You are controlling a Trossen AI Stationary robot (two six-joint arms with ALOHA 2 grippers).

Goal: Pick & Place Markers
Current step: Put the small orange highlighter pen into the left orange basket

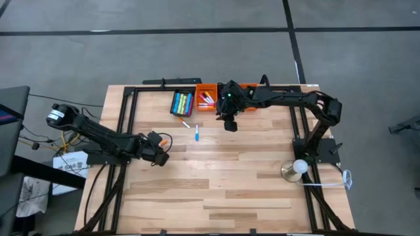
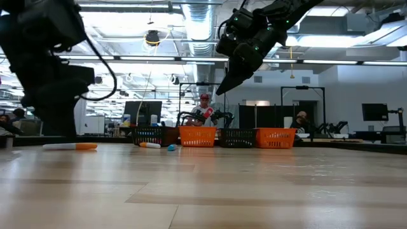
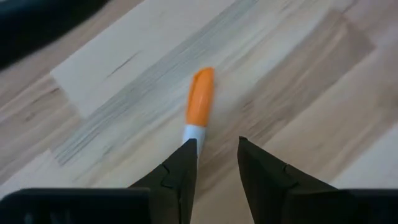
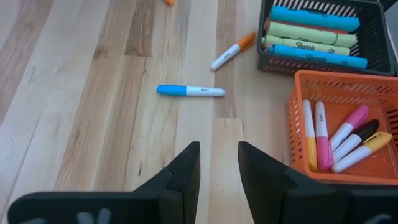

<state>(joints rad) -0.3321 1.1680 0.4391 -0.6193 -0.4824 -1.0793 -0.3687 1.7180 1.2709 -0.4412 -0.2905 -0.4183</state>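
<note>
An orange-capped marker [image 3: 200, 99] lies flat on the wooden table just ahead of my left gripper [image 3: 217, 142]. That gripper is open with nothing between its fingers, and the marker's white end passes out of sight behind one fingertip [image 3: 186, 155]. The same marker [image 2: 70, 146] shows at the left in the low view. My right gripper [image 4: 219, 146] hangs open above the table near the bins. Beyond it lie a blue marker [image 4: 189, 91] and an orange-and-white marker [image 4: 232, 50]. More markers fill a black bin [image 4: 323, 37] and an orange bin [image 4: 339, 140].
The bins stand in a row at the table's far edge, black [image 1: 182, 103] and orange [image 1: 207, 99], with another orange one [image 1: 248, 86] behind my right arm. A round lamp-like thing [image 1: 296, 169] stands at the right. People sit in the room beyond.
</note>
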